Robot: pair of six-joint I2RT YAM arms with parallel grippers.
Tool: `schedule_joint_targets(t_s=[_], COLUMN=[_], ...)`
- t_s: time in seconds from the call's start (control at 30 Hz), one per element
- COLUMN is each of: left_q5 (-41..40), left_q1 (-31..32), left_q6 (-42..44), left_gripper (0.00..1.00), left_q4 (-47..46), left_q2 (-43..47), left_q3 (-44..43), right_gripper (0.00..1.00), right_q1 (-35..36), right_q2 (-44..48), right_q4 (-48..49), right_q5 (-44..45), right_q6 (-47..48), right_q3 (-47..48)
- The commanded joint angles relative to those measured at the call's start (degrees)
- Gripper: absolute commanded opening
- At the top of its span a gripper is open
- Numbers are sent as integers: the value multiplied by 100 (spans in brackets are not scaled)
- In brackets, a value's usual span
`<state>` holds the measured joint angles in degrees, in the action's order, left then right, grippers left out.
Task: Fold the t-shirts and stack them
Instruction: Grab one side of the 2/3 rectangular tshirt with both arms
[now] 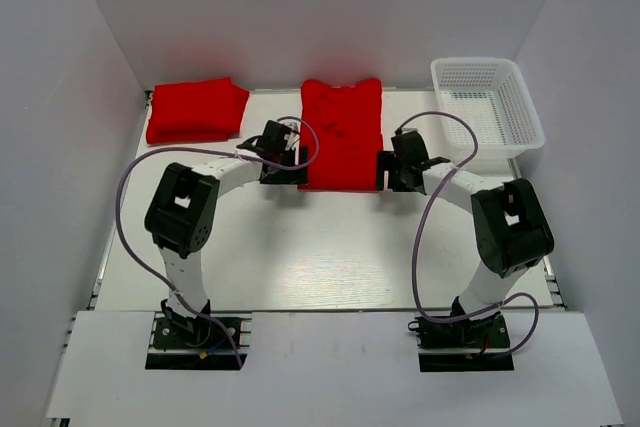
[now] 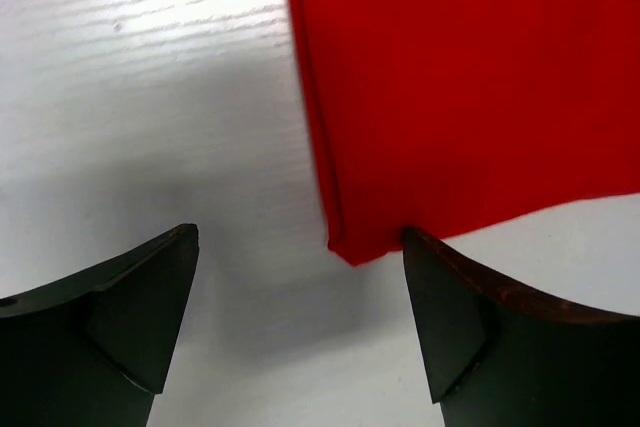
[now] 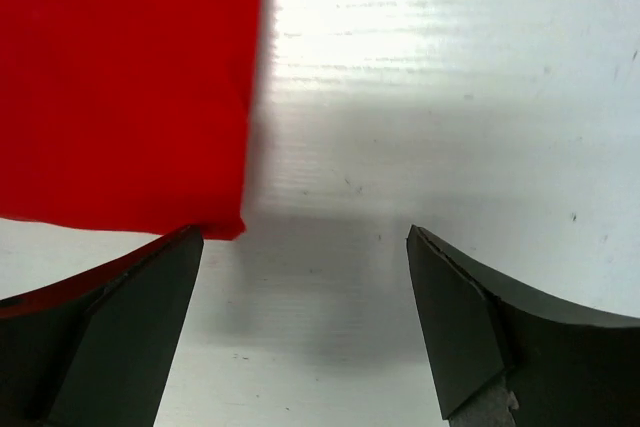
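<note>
Two red t-shirts lie along the far edge of the white tabletop (image 1: 320,257). One, the folded t-shirt (image 1: 196,110), sits as a compact bundle at the far left corner. The other, the flat t-shirt (image 1: 341,134), stretches as a long strip from the middle of the far edge toward the centre, collar end away from the arms. A white mesh basket (image 1: 487,107) stands at the far right corner, well apart from both shirts.

Both arms reach in to the strip's near end, one on each side. The left gripper (image 1: 283,169) is low at the near left corner of the flat t-shirt, its jaws spread wide and holding nothing. In the left wrist view that corner (image 2: 345,247) lies on the tabletop between the two black fingers (image 2: 120,317), close to the right-hand one, and the shirt's left side shows a doubled edge.

The right gripper (image 1: 402,172) mirrors it at the near right corner, jaws likewise wide apart and empty. In the right wrist view the cloth (image 3: 120,77) ends just at the tip of the left-hand finger (image 3: 130,327) — whether the two touch cannot be told — with bare tabletop across the rest of the gap.
</note>
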<state>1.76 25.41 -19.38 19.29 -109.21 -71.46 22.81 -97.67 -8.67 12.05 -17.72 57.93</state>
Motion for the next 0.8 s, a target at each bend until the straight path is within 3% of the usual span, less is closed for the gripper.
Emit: schedule_joint_targets(t_s=[0.0, 0.13, 0.37, 0.43, 0.47, 0.5, 0.53, 0.63, 0.67, 0.77], left_q5=[-132, -18, 35, 149, 254, 255, 333, 387, 387, 387], left_q1=[61, 166, 219, 219, 219, 219, 219, 219, 219, 219], left_q6=[153, 153, 153, 153, 153, 153, 153, 153, 153, 153], left_gripper=[92, 75, 49, 44, 38, 34, 30, 6, 0, 0], left_q4=[110, 58, 5, -91, -144, -145, -206, -206, -206, -92], left_q2=[-231, -434, -549, -549, -549, -549, -549, -602, -602, -453], left_q3=[-385, -334, -166, -45, -43, 18, 18, 18, -34, -35], right_gripper=[86, 77, 70, 62, 52, 52, 28, 1, 0, 0], right_q1=[-48, -57, -48, -39, -48, -57, -48, -40, -40, -13], right_q2=[-77, -278, -665, -701, -745, -762, -806, -842, -833, -596], right_q4=[-39, 172, 549, 629, 795, 796, 796, 998, 1007, 876], right_q5=[52, -440, -1379, -1530, -1557, -1583, -1731, -1908, -1969, -1778], right_q6=[-188, -171, -162, -127, -144, -118, -118, 5, 40, 127], right_q3=[16, -10, 25, -1, -36, -54, -45, -54, -97, -264])
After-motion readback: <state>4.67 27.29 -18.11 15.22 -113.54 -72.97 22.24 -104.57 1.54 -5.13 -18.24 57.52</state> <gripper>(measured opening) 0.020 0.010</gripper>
